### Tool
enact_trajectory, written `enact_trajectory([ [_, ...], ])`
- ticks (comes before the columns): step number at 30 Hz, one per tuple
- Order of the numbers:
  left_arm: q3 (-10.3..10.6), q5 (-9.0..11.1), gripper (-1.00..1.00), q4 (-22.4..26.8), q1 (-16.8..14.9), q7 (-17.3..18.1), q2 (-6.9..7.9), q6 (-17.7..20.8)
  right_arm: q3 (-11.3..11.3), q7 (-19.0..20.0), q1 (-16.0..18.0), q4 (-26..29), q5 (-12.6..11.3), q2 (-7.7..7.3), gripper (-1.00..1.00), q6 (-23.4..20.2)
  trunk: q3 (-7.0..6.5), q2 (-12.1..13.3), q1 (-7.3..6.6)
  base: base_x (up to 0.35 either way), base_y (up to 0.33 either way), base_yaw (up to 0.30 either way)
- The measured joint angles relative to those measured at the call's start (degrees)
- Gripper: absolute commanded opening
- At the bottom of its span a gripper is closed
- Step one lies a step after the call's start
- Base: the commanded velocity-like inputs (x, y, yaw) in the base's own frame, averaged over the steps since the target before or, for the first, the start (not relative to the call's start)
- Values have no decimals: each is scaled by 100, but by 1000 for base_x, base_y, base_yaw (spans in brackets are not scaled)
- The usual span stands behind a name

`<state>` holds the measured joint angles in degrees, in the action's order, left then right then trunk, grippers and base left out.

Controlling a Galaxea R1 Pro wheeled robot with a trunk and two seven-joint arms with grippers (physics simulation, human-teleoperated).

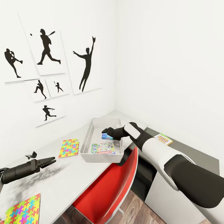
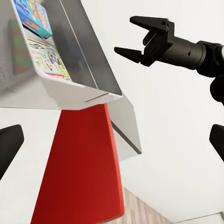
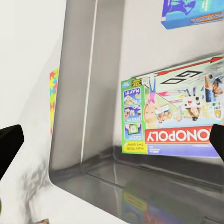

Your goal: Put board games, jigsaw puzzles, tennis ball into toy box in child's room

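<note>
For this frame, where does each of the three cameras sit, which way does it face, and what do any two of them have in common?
Head view: on the robot's head, facing forward and down over the table; the left gripper and the right arm over the toy box show.
Left wrist view: near the left gripper, facing the toy box's outer wall, the red chair and the open right gripper.
Right wrist view: near the right gripper, looking down into the toy box at the Monopoly box.
Shared: all three show the Monopoly box and the blue game box.

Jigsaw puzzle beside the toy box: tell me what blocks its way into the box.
Nothing visible does. The jigsaw puzzle lies flat on the table just beside the toy box, with bare tabletop between them; only the box's own sloping wall has to be cleared.
</note>
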<state>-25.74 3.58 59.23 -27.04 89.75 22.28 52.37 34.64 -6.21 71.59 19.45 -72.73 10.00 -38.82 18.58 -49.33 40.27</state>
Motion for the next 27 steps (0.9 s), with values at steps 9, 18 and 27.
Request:
enact_trajectory([
  [9, 7, 3, 100, 0, 0, 0, 0, 6, 5, 16, -1, 1, -6, 0, 100, 10, -89, 199, -109, 0, 0, 0],
  [18, 11, 7, 100, 3, 0, 0, -2, 10, 6, 58, -100, 484, -11, 0, 100, 4, -252, 560, -307, 0, 0, 0],
  [27, -7, 7, 100, 24, -5, 0, 26, 17, 18, 37, -791, 2393, -7, 0, 100, -28, -414, 922, -505, 0, 0, 0],
])
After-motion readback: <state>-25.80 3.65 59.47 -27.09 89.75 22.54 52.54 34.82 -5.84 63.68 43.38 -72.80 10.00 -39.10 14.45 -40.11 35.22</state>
